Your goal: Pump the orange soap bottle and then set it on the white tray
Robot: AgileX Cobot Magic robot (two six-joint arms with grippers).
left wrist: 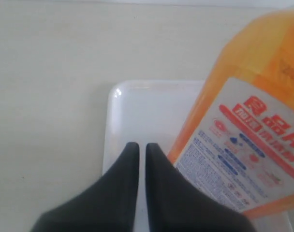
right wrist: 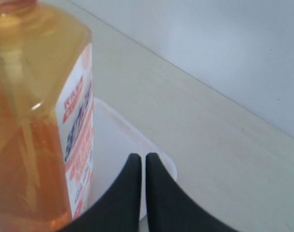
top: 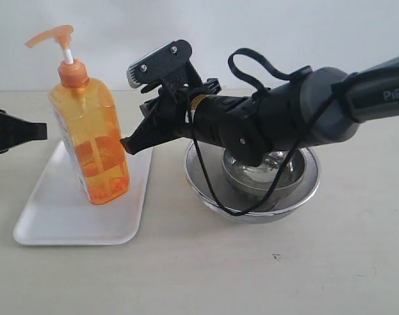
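Note:
The orange soap bottle [top: 91, 141] stands upright on the white tray [top: 55, 220], its orange pump head raised on the white stem. My right gripper [top: 125, 146] is shut with nothing in it, its tip just beside the bottle's right side, over the tray's right edge. In the right wrist view the bottle [right wrist: 36, 116] fills one side and the tray [right wrist: 113, 145] lies under the shut gripper [right wrist: 139, 157]. My left gripper [top: 43, 131] is shut and empty at the bottle's left. In the left wrist view the labelled bottle [left wrist: 253, 140] stands on the tray [left wrist: 137, 111] beside the gripper [left wrist: 139, 146].
Two nested round steel bowls [top: 298, 190] sit to the right of the tray, under my right arm. A black cable [top: 212, 190] loops from that arm down over the bowls. The beige tabletop [top: 252, 269] stretches across the front.

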